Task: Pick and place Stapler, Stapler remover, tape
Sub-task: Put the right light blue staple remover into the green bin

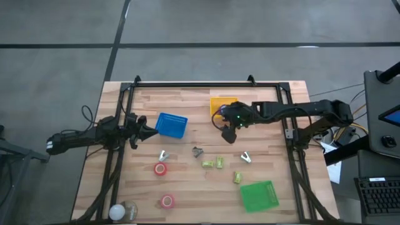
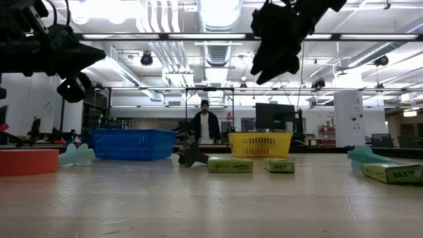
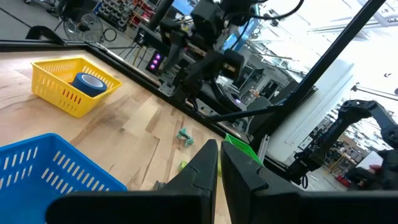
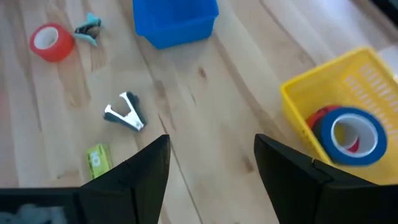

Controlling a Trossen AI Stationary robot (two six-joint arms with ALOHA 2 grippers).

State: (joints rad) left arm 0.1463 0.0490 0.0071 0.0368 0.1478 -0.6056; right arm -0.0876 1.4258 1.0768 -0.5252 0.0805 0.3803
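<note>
My right gripper (image 1: 228, 132) (image 4: 211, 143) is open and empty, raised above the table beside the yellow basket (image 4: 311, 106), which holds the blue tape (image 4: 351, 135) lying on a red roll (image 4: 318, 117). Two more red rolls (image 1: 161, 168) (image 1: 167, 200) lie flat on the table. Three staple removers (image 1: 164, 155) (image 1: 198, 151) (image 1: 245, 157) and small green staplers (image 1: 214, 163) (image 1: 237, 177) rest mid-table. My left gripper (image 1: 149, 132) (image 3: 219, 152) is shut, held in the air left of the blue basket (image 1: 172, 125).
A green basket (image 1: 259, 195) sits near the table's front right. A white ball and a clear object (image 1: 123, 211) lie at the front left corner. A black frame (image 1: 206, 84) runs along the table's edges. A person (image 2: 206, 125) stands in the room far behind.
</note>
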